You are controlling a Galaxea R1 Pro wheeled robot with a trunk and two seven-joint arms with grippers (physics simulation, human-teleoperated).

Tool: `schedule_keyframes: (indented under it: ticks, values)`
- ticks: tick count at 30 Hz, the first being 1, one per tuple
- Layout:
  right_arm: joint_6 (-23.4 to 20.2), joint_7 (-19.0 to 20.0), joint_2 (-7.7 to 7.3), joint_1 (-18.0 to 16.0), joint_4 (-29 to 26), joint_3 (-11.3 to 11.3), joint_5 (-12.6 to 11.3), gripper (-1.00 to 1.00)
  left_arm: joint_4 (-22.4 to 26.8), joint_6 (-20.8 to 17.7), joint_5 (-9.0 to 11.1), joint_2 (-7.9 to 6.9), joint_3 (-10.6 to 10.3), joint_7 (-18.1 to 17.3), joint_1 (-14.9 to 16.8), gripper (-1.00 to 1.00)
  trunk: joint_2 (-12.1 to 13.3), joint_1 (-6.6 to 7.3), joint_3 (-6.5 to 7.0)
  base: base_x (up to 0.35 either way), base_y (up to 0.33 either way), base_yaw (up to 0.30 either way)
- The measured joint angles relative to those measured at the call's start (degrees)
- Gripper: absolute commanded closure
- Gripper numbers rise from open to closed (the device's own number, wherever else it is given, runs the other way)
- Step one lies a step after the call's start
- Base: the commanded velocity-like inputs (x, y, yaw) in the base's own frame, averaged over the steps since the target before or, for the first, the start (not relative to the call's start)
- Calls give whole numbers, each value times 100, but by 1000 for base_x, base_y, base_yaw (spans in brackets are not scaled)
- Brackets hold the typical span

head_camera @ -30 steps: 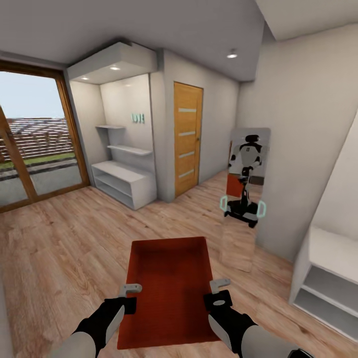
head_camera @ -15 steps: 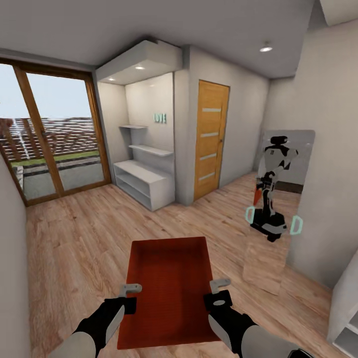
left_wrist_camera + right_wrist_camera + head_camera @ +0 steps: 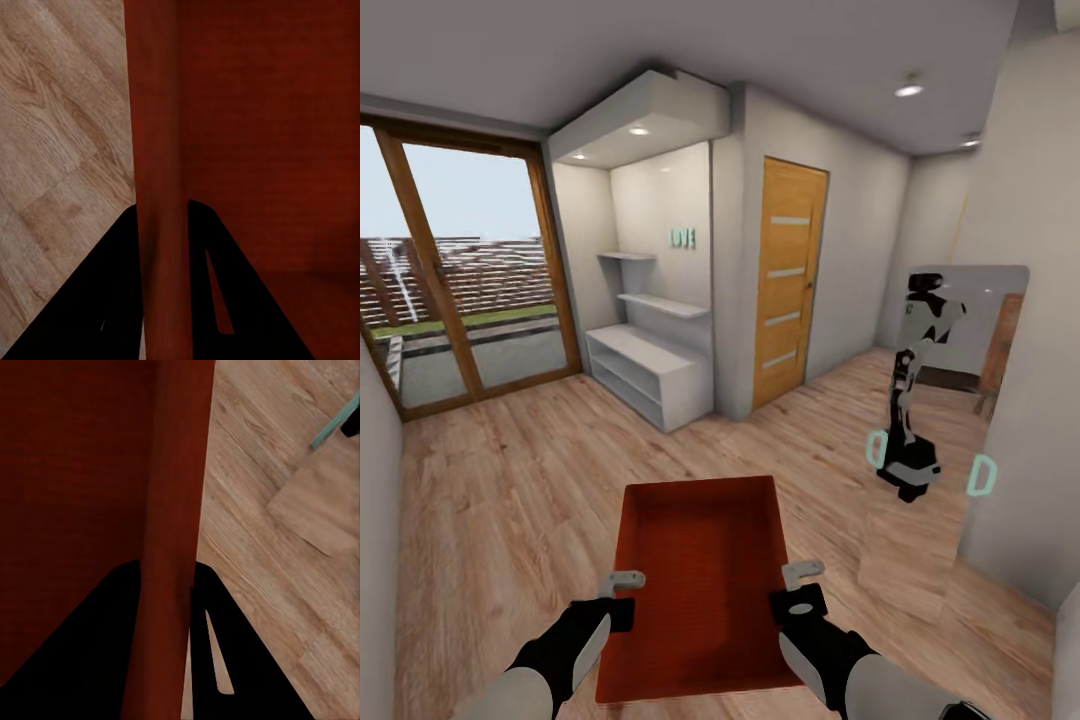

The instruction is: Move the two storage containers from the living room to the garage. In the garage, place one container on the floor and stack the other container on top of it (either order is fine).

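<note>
We carry the storage container (image 3: 700, 580) between the left tool (image 3: 622, 585) and right tool (image 3: 800, 580), each clamped on a side wall; jolts while driving could loosen either thin-wall grip.

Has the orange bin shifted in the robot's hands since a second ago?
No. The storage container sits the same between the left gripper and right gripper; only the room view turned.

Right gripper (image 3: 166, 607) clamped on a storage container (image 3: 75, 465) wall

Dark fingers (image 3: 225, 660) straddling the thin orange-red wall, one inside the bin, one outside. Light wood plank floor (image 3: 255, 547) beyond the wall, with a teal-edged shape (image 3: 334, 424) near one corner.
</note>
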State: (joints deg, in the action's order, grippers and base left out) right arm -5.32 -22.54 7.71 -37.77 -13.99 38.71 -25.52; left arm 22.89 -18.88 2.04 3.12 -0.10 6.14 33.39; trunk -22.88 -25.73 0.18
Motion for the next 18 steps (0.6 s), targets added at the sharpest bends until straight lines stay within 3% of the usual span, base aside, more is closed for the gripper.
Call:
schedule_keyframes:
  ticks: [18]
  values:
    - [1, 3, 0, -1, 1, 0, -1, 100, -1, 0, 0, 0, 0, 0, 1, 100, 0, 0, 0, 322, 0, 0]
